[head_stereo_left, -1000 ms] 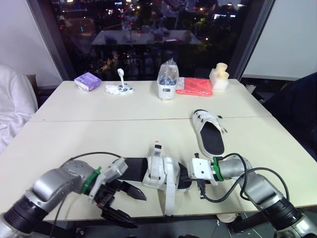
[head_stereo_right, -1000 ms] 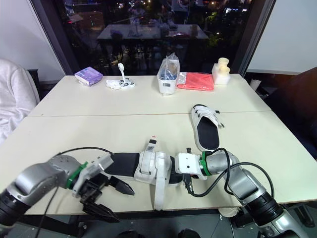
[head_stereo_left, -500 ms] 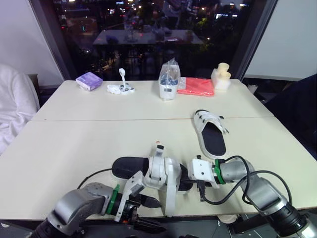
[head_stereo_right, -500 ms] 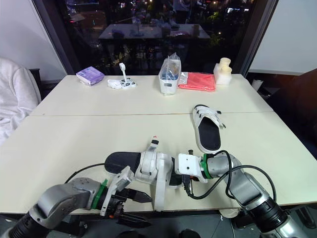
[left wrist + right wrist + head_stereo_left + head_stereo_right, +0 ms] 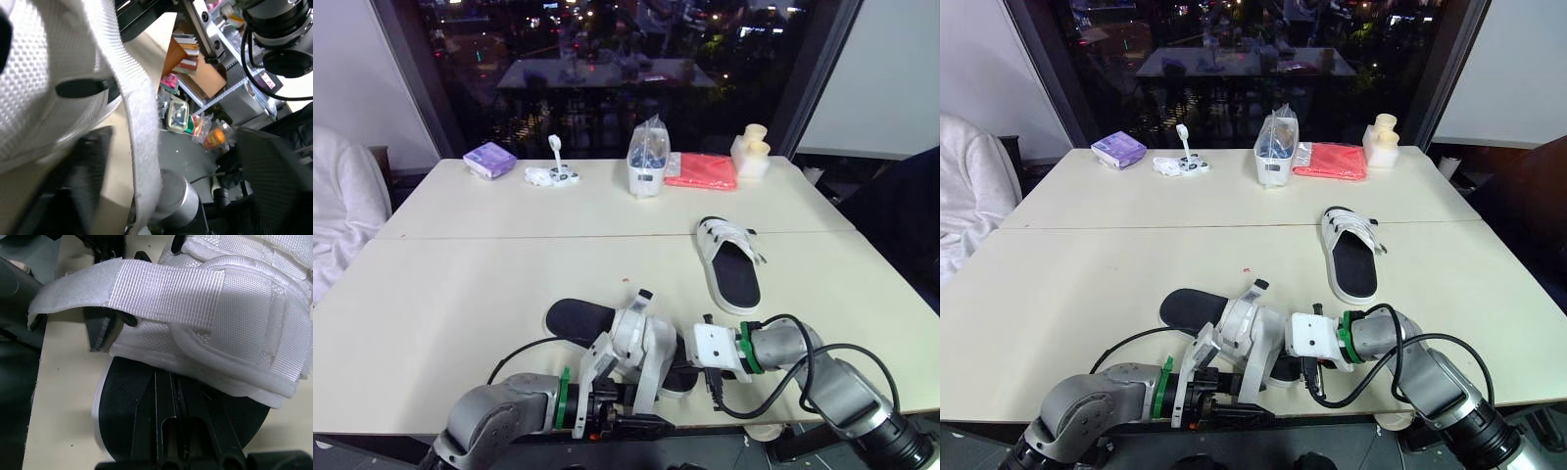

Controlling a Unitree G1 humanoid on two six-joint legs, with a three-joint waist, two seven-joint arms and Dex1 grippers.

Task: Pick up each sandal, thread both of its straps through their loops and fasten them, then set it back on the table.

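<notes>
The near sandal [image 5: 625, 338], black-soled with white straps, sits askew at the table's front edge. My right gripper [image 5: 686, 359] is shut over its black sole [image 5: 132, 401] at the toe end. One white strap [image 5: 139, 142] hangs loose over the edge, with its free end [image 5: 54, 298] sticking out sideways. My left gripper [image 5: 644, 424] is at the table edge, open, and its blurred fingers [image 5: 90, 171] stand either side of that hanging strap. The second sandal [image 5: 732, 266] lies flat on the right of the table.
Along the far table edge stand a purple box [image 5: 487, 159], small white items [image 5: 551, 174], a white container with a plastic bag [image 5: 646, 162], a red cloth [image 5: 700, 171] and a cream object [image 5: 751, 152]. White fabric is at the left.
My left gripper has dropped lower at the table's front edge and moved right, under the hanging strap. The near sandal has turned a little on the table and shifted slightly.
</notes>
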